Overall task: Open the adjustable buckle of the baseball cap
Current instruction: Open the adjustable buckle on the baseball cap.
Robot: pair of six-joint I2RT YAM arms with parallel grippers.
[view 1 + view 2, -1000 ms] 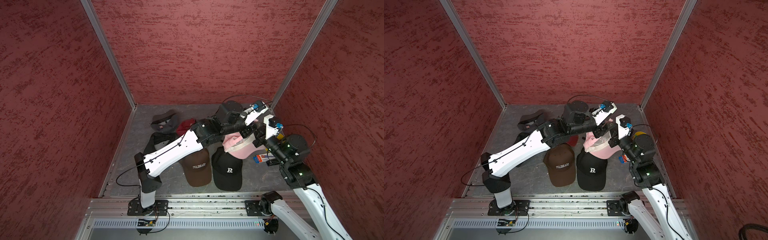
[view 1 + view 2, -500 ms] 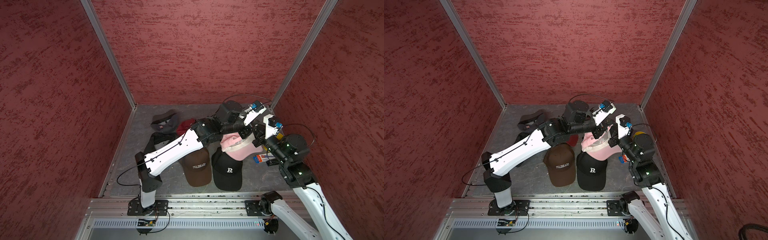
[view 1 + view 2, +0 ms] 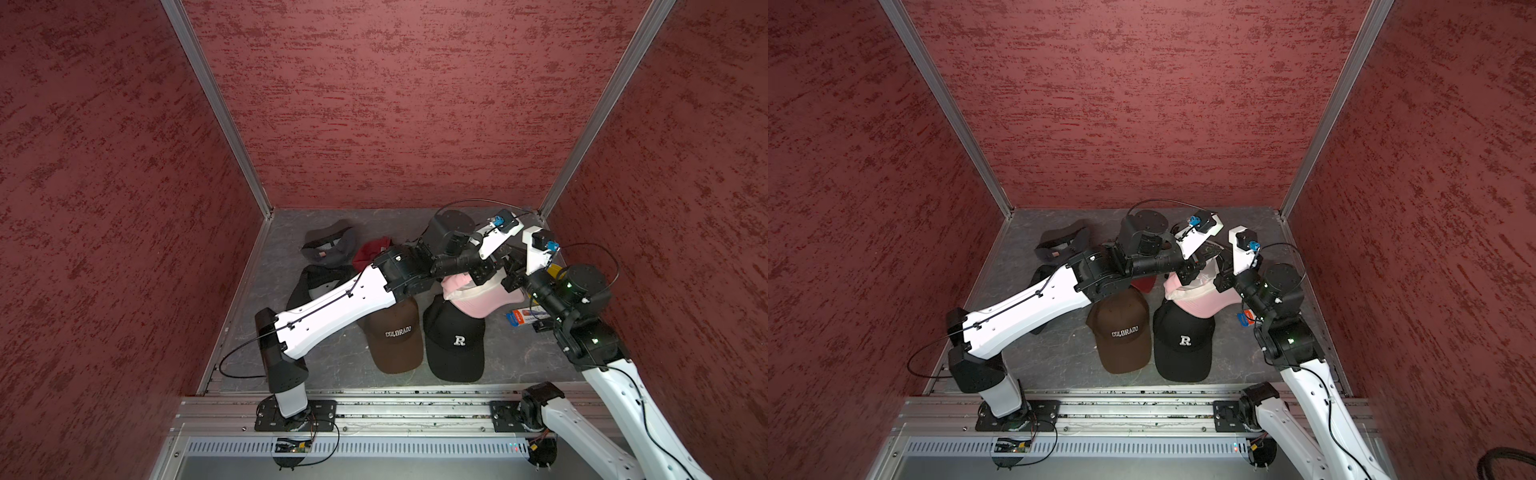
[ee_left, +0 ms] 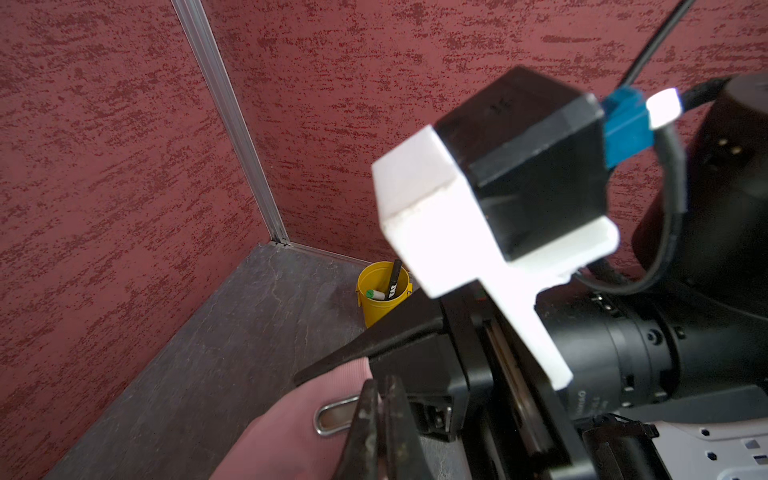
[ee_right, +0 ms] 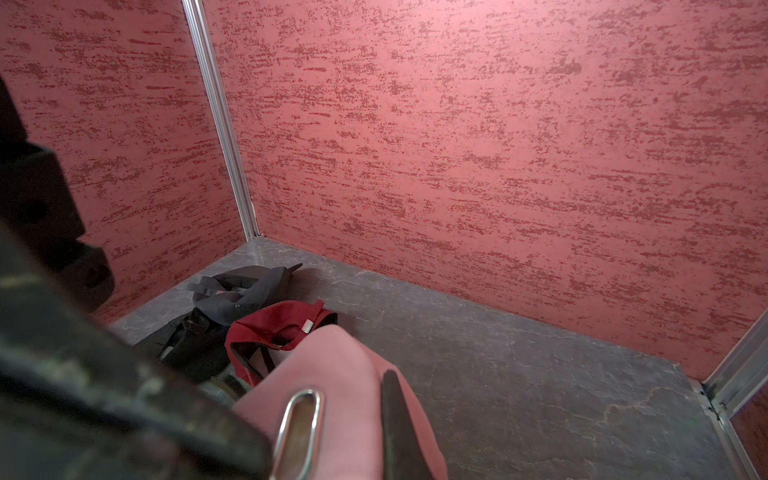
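The left gripper [image 4: 380,419], low centre of the left wrist view, has just closed on the buckle [image 4: 332,417]. The right gripper [image 5: 328,424] stays clamped on the cap [image 3: 482,301] strap [image 5: 345,361]. Prying can likely begin.

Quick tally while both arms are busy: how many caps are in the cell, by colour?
pink cap: 1
brown cap: 1
black: 2, the R cap and a plain cap
red cap: 1
grey cap: 1
Total: 6
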